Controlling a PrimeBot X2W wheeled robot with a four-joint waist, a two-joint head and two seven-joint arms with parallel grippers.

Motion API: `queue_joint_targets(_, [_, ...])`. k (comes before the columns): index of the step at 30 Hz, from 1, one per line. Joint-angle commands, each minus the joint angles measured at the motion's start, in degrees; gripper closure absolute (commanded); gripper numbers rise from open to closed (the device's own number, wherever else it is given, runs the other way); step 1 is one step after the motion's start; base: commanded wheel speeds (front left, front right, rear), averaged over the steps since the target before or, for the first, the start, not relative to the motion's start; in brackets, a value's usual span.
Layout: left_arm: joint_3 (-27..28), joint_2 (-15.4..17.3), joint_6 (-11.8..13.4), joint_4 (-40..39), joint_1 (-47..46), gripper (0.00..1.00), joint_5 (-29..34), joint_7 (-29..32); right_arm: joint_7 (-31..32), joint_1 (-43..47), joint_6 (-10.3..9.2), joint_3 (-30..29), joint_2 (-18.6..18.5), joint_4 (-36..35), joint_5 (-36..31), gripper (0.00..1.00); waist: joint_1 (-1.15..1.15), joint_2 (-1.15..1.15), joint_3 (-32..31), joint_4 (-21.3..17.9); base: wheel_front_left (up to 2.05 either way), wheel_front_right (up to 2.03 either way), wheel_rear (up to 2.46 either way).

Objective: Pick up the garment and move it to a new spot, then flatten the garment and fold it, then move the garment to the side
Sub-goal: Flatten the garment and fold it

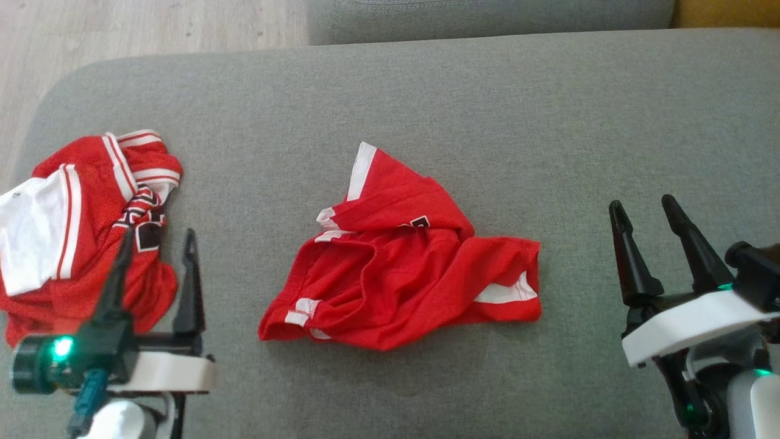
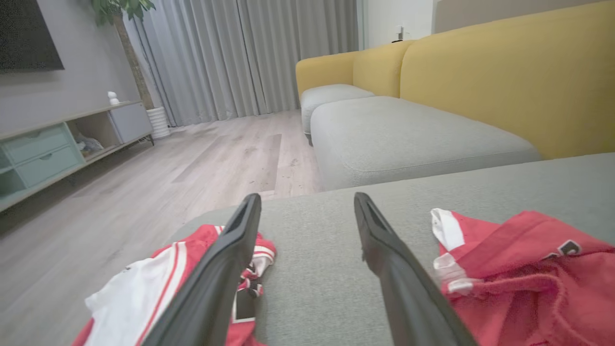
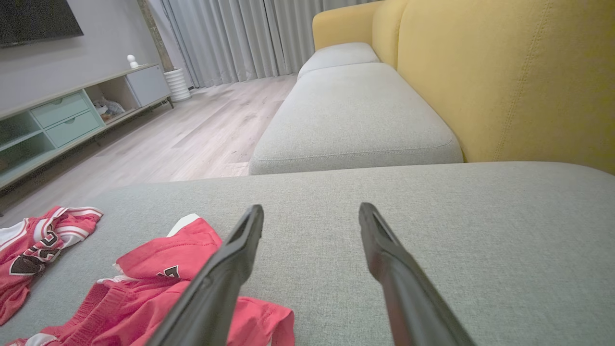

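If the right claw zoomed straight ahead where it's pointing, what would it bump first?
Probably just the bare grey cushion ahead of the right gripper; the red garment lies off to its left. Depth is unclear, so it might skim over toward the next seat cushion.

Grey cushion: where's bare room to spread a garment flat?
Widest bare stretch of the grey cushion: the far band beyond both garments, and the right part between the red shorts and the right gripper. A narrower lane runs between shorts and jersey. Crowded: the left end, with jersey and left gripper.
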Motion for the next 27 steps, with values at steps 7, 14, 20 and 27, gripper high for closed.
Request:
queue_joint_targets(7, [4.83, 2.92, 1.29, -2.95, -0.76, 0.0, -0.9, -0.14, 0.52, -0.69, -0.04, 1.88, -0.27, -2.82, -0.26, 0.0, 0.0, 0.0, -0.02, -0.26, 0.0, 0.0, 0.0])
queue_joint_targets(14, [5.05, 1.17, 1.08, -2.98, 0.38, 0.0, -2.36, -2.13, 0.37, -0.57, -0.04, 1.86, -0.27, -2.51, 0.07, 0.0, 0.0, 0.0, 0.04, -0.2, 0.0, 0.0, 0.0])
queue_joint_targets(20, [4.98, 0.69, 0.76, -2.75, 0.07, 0.0, -2.67, -2.69, 0.45, -0.81, -0.04, 1.79, -0.27, -2.43, -0.15, 0.0, 0.0, 0.0, 0.23, 0.0, 0.0, 0.0, 0.0])
queue_joint_targets(27, [4.75, -0.26, 0.61, -3.61, -1.18, 0.0, -1.29, -4.16, 4.69, 0.74, -0.04, 7.2, -0.27, -0.02, 1.69, 0.0, 0.0, 0.0, 1.03, 1.46, 0.0, 0.0, 0.0])
